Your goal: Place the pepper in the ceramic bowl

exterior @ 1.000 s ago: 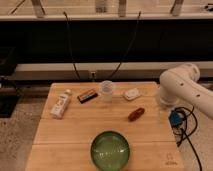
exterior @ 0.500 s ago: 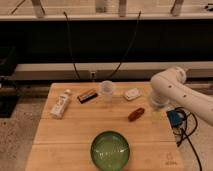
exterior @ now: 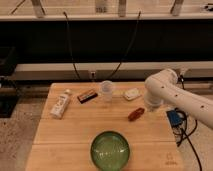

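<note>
The reddish-brown pepper [exterior: 135, 114] lies on the wooden table [exterior: 60, 135], right of centre. The green ceramic bowl [exterior: 110, 149] sits empty at the table's front middle. My white arm reaches in from the right, and its gripper [exterior: 150, 106] hangs just to the right of the pepper and well above it, largely hidden by the arm's own links. Nothing shows in the gripper.
A clear plastic cup [exterior: 107, 90] stands at the back centre. A flat dark brown bar [exterior: 87, 96] lies to its left, a white bottle [exterior: 60, 104] on its side at far left, a small white object [exterior: 132, 94] behind the pepper. A blue device [exterior: 175, 118] with cables hangs off the right edge.
My arm has swung left over the table's right side, bringing the gripper close to the pepper. The objects on the table have not moved.
</note>
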`<act>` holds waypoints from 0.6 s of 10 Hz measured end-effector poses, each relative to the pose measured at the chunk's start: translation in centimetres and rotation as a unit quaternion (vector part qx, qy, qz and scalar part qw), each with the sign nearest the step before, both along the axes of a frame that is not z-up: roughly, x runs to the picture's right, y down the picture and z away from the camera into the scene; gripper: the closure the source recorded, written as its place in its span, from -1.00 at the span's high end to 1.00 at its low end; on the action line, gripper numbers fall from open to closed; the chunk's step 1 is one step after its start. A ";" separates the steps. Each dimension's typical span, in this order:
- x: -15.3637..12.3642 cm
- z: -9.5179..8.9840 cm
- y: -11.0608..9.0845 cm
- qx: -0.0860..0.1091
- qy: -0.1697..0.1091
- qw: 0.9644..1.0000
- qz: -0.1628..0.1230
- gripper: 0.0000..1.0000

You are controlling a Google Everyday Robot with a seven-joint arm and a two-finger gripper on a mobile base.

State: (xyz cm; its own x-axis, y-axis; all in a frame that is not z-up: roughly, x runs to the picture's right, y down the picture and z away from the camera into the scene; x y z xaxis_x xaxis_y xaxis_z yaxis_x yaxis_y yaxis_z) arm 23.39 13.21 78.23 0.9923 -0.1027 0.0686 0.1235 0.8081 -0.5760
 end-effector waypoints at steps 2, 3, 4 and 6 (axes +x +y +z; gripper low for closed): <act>-0.8 2.5 1.0 -0.011 -0.011 1.000 -0.014 0.60; -0.9 2.9 0.8 -0.011 -0.014 1.000 -0.017 0.60; -1.0 3.1 0.9 -0.014 -0.015 1.000 -0.017 0.60; -1.0 3.9 1.6 -0.020 -0.015 0.999 -0.022 0.60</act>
State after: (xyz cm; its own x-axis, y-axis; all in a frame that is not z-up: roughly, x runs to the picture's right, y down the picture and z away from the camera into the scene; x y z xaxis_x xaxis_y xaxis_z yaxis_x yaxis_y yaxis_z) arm 22.37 14.79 82.17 0.9842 -0.1435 0.1033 0.1767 0.7776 -0.6034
